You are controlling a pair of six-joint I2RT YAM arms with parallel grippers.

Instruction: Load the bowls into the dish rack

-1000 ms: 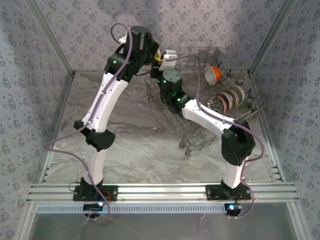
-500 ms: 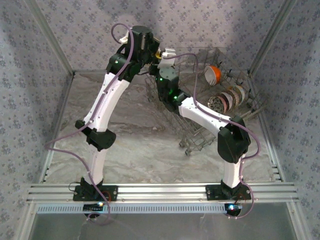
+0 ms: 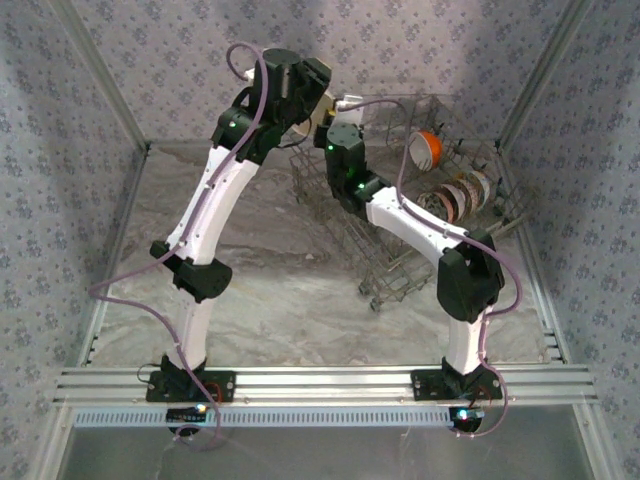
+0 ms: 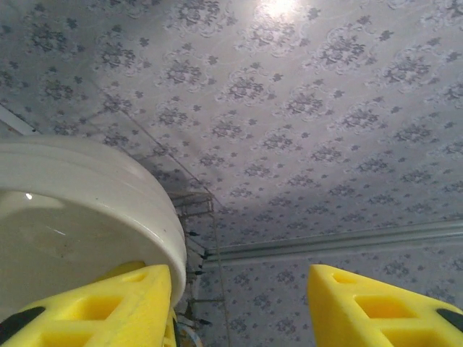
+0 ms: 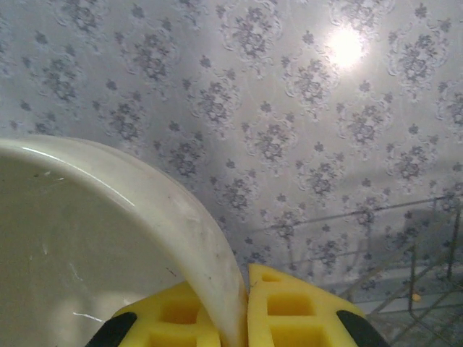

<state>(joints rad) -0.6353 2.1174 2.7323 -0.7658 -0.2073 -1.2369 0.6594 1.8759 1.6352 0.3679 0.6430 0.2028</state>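
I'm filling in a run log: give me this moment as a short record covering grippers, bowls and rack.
Left gripper: open, white bowl beside one finger
Right gripper: shut on the white bowl's rim
Dish rack: under both raised wrists
In rack: orange bowl; patterned bowls standing on edge in a row
Not yet racked: white bowl

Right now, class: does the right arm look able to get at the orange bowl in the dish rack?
Probably not to grasp it. The orange bowl stands near in the dish rack, but the right gripper is shut on the rim of the white bowl, so its jaws are taken.
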